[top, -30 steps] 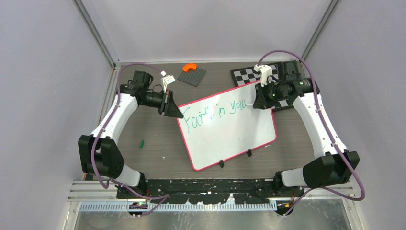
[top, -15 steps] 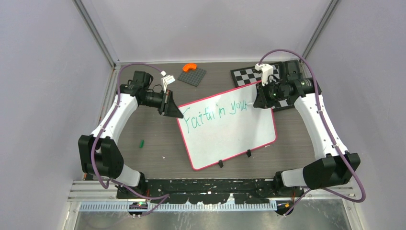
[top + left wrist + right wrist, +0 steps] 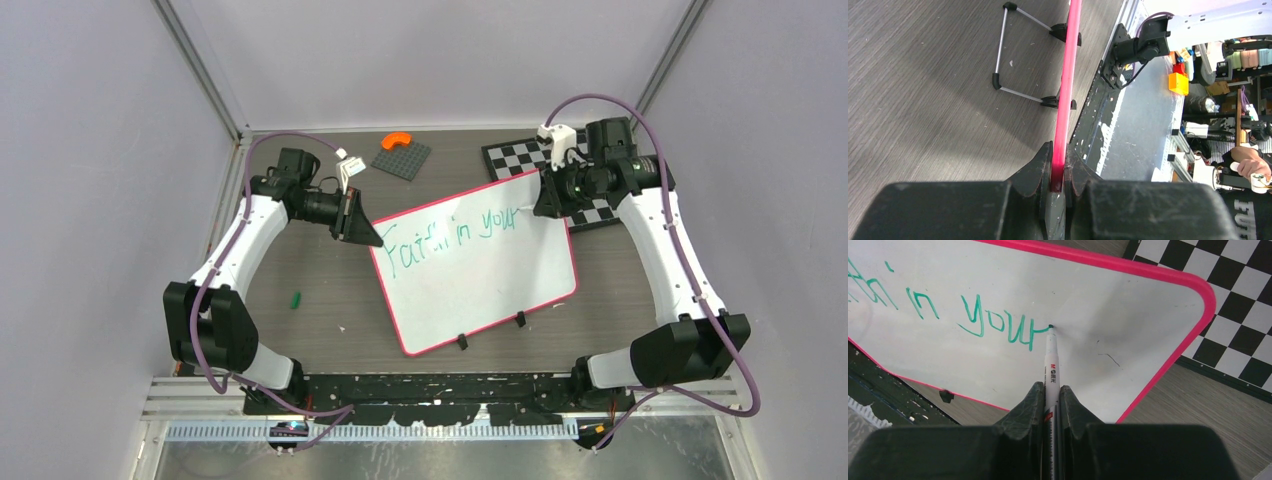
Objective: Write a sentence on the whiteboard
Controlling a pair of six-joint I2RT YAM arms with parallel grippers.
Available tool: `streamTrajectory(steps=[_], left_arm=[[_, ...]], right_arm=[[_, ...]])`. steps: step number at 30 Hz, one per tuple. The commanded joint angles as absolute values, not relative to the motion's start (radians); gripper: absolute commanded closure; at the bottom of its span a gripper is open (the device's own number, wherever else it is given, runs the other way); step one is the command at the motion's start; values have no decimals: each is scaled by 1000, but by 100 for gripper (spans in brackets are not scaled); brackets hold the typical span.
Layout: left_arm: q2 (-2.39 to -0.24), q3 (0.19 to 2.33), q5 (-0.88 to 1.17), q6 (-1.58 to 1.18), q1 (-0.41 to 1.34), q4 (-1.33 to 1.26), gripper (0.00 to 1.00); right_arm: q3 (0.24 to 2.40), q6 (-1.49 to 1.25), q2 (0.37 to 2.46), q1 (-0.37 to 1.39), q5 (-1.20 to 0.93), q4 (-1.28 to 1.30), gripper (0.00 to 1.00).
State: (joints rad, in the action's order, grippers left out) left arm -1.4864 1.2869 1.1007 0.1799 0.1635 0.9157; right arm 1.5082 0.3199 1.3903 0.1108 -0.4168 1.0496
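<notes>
Pinching the whiteboard rim, left fingers; right fingers clamp a marker, apparently touching the sentence.

1. The whiteboard is a large white rectangle with rounded corners and a thin pink-red rim. It sits a little right of centre.
2. It is turned askew, so its long edges run from the near left towards the far right.
3. Two small black clips sit on its near edge. Seen edge-on, thin wire legs with black feet prop it up at a slant.
4. The sentence is thin green handwriting in a single line along the far long edge. It reads "Faith in your", starts by the left corner and ends short of the far right corner.
</notes>
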Motion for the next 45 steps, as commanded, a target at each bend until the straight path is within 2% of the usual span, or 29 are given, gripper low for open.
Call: streamTrajectory(steps=[1,3,9,22,33,45], left_arm=[[-1487,1308,1073,176,169,904,100],[-1482,1306,1069,169,169,897,97],[-1457,1280,1067,137,169,848,78],[-1461,1265,1062,80,189,748,58],[-1440,1209,1033,55,215,700,59],[-1460,1203,1017,37,221,698,76]], right_arm=[[1576,337,1390,107,-442,1060,100],[1592,351,1386,108,-495,1106,100],[1560,357,1317,162,-597,1167,100],[1343,244,1246,487,-574,1066,100],[1200,186,1216,595,-578,895,100],[1073,177,1178,718,-492,731,100]])
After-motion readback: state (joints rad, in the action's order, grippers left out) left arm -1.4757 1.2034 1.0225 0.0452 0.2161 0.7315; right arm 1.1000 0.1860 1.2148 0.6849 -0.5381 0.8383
